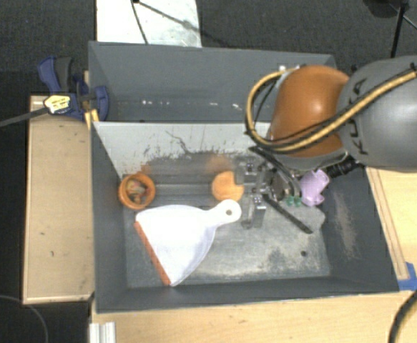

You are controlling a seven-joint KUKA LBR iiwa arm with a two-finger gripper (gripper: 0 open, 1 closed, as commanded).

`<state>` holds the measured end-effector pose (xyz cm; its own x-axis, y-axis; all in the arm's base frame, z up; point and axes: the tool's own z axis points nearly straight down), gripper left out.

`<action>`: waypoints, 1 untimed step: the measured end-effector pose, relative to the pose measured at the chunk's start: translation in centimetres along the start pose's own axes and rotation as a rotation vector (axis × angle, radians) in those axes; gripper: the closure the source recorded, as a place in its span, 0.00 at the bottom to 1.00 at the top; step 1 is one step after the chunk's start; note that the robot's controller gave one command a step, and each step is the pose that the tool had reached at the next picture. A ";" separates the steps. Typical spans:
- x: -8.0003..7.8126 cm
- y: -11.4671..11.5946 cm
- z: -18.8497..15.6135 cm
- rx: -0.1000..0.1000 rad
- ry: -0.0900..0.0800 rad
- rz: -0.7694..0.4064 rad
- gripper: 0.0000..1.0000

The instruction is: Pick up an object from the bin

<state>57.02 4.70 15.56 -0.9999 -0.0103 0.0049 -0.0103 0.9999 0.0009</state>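
My gripper (pixel 253 204) hung low over the middle of the grey metal bin (pixel 194 70), close above its floor, and I could not tell how far open it was or whether it had hold of anything. Nearest to it was a small orange ball (pixel 226 186), just beside it on the side away from my arm and a little towards the far wall. Just below that, on the same side, the round handle end of a white dustpan (pixel 179 238) reached almost to the gripper. Its wide blade, with an orange strip along one edge, spread away from the gripper towards the near corner. Farther off past the ball sat a brown-orange round thing (pixel 136 191), well apart from my tool and near the side wall. On the arm's side of the gripper, tucked under the orange cover (pixel 305 109) of my wrist, lay a lilac thing (pixel 314 186) whose kind I could not make out. The bin floor (pixel 280 252) was bare metal, scratched and scuffed, with a dark rubbed smear along the foot of the far wall behind the gripper. Its walls sloped up all round, and dark flooring (pixel 22 34) lay beyond the bin.
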 end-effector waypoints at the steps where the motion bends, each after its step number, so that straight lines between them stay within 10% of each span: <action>1: -0.2 0.0 -0.4 0.000 -0.008 0.001 0.00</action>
<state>57.21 4.68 16.00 -1.0000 -0.0092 -0.0030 -0.0092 1.0000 0.0011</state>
